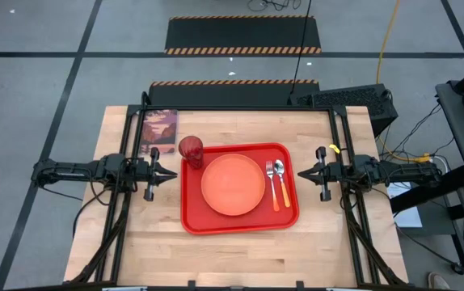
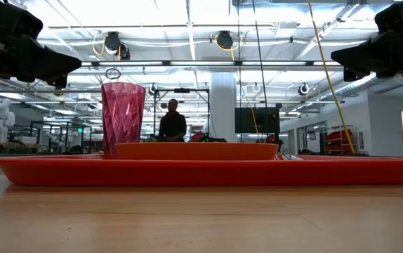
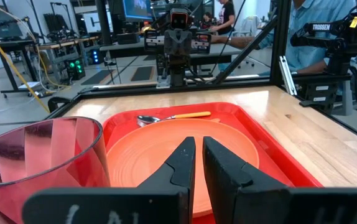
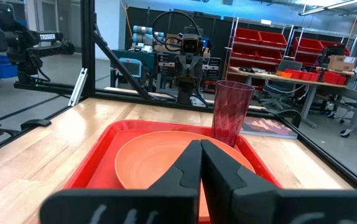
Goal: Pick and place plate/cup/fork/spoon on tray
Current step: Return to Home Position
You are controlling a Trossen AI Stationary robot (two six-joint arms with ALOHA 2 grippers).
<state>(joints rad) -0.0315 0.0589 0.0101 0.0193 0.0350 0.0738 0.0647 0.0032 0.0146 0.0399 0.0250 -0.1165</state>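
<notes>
Four items, and I count all four on the tray [image 1: 239, 224] already: one plate [image 1: 233, 184], one cup [image 1: 191, 150], one fork [image 1: 272, 184] and one spoon [image 1: 281, 182]. From the high view, the plate sits flat in the middle of the tray. The cup stands upright at the tray's far corner on my left arm's side, just beside the plate. The fork and spoon lie side by side along the strip between the plate and the tray's rim on my right arm's side, metal ends pointing to the far edge, fork nearer the plate.

I'm reading this as done, or as good as: nothing of the set is left on the bare wood. The only other thing out there is one book or card with a picture cover [image 1: 159, 130], lying near the far left corner of the table [image 1: 135, 250], and that is not part of my job.

My left gripper [image 1: 170, 173] hovers just off the tray's left edge, fingers drawn together on nothing. My right gripper [image 1: 304, 173] mirrors it off the right edge, fingers likewise closed and empty. Both are clear of the tray.

In the low view, one person stands far back in the room.
</notes>
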